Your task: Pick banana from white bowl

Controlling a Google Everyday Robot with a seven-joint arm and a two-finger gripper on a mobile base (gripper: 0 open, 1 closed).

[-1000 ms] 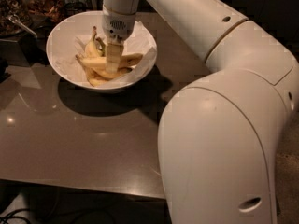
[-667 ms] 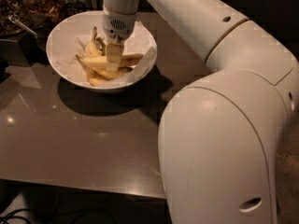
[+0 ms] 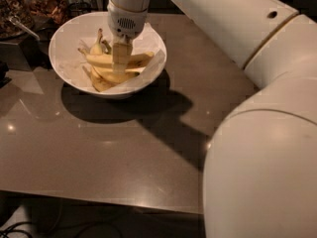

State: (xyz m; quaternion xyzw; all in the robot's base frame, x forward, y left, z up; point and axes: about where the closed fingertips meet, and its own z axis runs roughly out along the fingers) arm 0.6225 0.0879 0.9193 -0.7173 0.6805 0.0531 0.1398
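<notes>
The white bowl (image 3: 67,31) stands at the back left of the brown table, lined with crumpled white paper. Several bananas lie in it. The banana (image 3: 96,59), long, pale yellow and nearly straight, lies across the middle of the bowl from left to right. Shorter curved bananas (image 3: 101,82) lie under and in front of it. My gripper (image 3: 121,62) reaches straight down into the bowl from above and sits right at the middle of the banana, hiding that part of it.
Glass jars with brown snacks (image 3: 47,4) stand behind the bowl at the back left, and a dark box (image 3: 20,53) sits left of it. My white arm (image 3: 257,133) fills the right side. The table's front edge (image 3: 99,200) runs along the bottom.
</notes>
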